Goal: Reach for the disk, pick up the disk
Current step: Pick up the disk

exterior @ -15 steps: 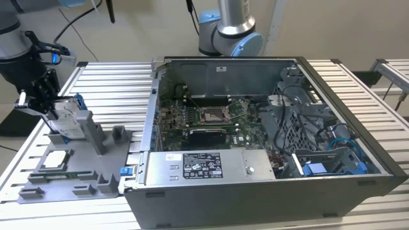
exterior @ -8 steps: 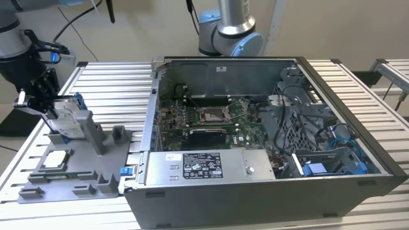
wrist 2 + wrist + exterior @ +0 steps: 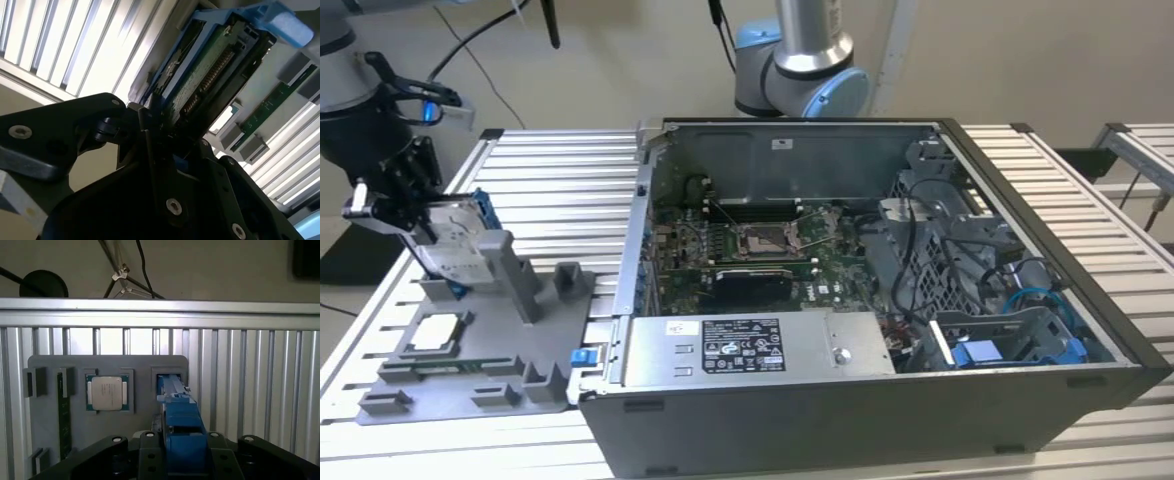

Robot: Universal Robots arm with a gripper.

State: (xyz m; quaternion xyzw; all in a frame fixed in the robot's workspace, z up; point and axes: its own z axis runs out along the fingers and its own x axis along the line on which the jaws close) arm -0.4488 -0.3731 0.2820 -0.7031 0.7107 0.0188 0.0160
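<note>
Gripper point(image 3: 181, 440) clamped on disk point(image 3: 175, 390)

Jaws narrow, pressing both sides of disk's blue bracket. Disk stands upright, lower end at corner slot of grey tray point(image 3: 75, 420), on slatted table point(image 3: 560, 170) at exterior view's left. Square chip point(image 3: 106, 392) sits in tray beside slot.

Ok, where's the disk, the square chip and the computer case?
disk point(image 3: 182, 427), first wrist view, its blue bracket.
square chip point(image 3: 106, 392), first wrist view, its silver top.
computer case point(image 3: 854, 425), exterior view, its near side wall.
</note>
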